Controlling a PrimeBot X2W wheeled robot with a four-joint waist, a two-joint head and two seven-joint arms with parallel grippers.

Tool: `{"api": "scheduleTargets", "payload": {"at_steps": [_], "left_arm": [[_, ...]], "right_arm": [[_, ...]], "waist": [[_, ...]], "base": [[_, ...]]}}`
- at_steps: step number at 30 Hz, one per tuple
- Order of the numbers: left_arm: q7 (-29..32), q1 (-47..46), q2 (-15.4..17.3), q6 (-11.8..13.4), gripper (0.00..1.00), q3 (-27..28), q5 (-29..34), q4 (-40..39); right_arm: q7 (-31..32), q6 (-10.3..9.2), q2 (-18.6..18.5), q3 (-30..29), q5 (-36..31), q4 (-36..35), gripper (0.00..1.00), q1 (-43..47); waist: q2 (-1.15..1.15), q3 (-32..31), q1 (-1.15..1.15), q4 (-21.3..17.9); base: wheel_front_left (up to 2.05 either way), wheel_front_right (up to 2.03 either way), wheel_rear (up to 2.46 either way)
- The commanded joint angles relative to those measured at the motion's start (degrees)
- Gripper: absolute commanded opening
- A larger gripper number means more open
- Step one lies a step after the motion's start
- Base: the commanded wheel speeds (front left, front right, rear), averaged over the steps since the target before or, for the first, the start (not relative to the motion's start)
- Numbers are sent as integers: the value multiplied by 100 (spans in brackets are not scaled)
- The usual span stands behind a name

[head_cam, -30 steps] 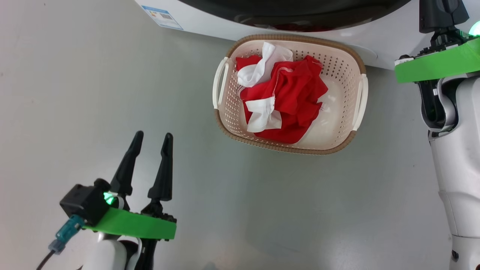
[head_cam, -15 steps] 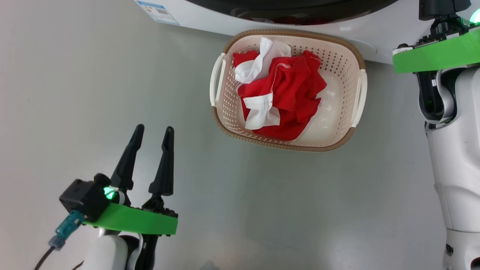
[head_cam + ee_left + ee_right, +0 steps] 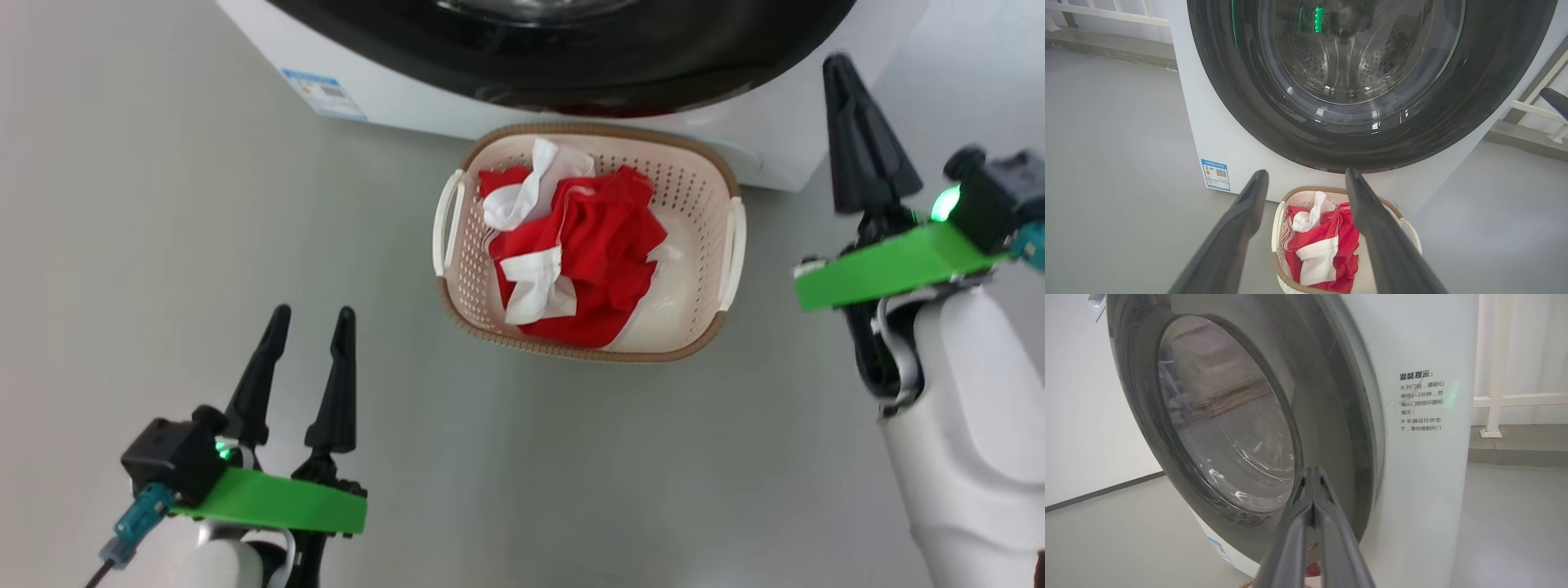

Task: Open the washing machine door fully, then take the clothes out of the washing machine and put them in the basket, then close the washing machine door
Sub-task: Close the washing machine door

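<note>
Grey floor [image 3: 392, 359] spreads between left gripper [image 3: 314, 310] and basket [image 3: 571, 353] rim.

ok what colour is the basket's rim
Brown with a woven look, around the cream basket; the head view shows it best.

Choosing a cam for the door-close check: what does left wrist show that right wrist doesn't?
Left wrist: the open left claw, the basket with the clothes inside, and the washing machine door head-on. Right wrist: the shut right claw, the door at a slant, and a printed notice beside it; the basket is at most a sliver. Both: the door looking closed on the washing machine, and its blue label.
</note>
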Motion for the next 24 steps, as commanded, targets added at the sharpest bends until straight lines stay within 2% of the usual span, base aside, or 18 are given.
{"api": "scheduleTargets", "payload": {"at_steps": [1,13,24], "left_arm": [[-45,129,151,-31,100,242,90,-83],[-45,508,403,-31,100,464,227,-32],[-45,787,639,-31,100,417,219,41]], "right_arm": [[-29,-6,105,125,25,-193,100,212],[-29,-6,82,384,102,-303,100,1357],[-29,-6,-18,362,207,-497,100,2217]], "waist": [[0,-293,0,-213],[0,-1020,0,-709],[0,-1473,0,-1021]], "base": [[0,0,0],[0,0,0],[0,0,0]]}}
